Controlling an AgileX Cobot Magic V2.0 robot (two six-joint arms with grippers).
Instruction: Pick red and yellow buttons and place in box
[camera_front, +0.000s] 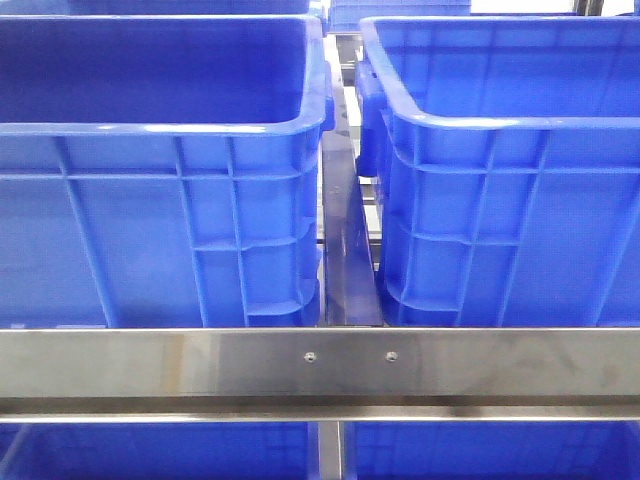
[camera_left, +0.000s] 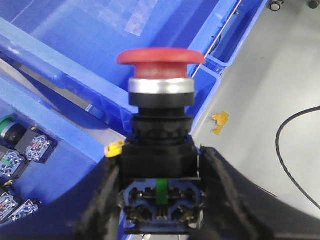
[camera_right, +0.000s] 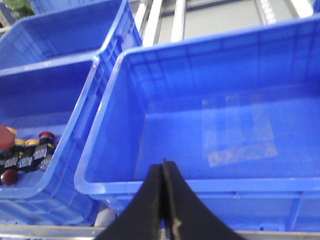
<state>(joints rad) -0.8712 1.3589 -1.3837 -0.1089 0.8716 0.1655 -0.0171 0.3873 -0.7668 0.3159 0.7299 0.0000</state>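
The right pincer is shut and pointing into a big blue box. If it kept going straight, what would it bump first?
Probably the blue box's floor, near the clear taped patch. The right pincer sits above the near rim, so depth is hard to judge.

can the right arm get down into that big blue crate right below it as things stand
Probably yes. The right gripper hangs above the near rim of the blue crate, fingers pressed together and holding nothing. The crate's top is open and nothing shows on its floor except a patch of clear tape.

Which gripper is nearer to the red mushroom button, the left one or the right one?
Left. The left gripper is shut on the red mushroom button. The right gripper is shut and empty, above a blue crate.
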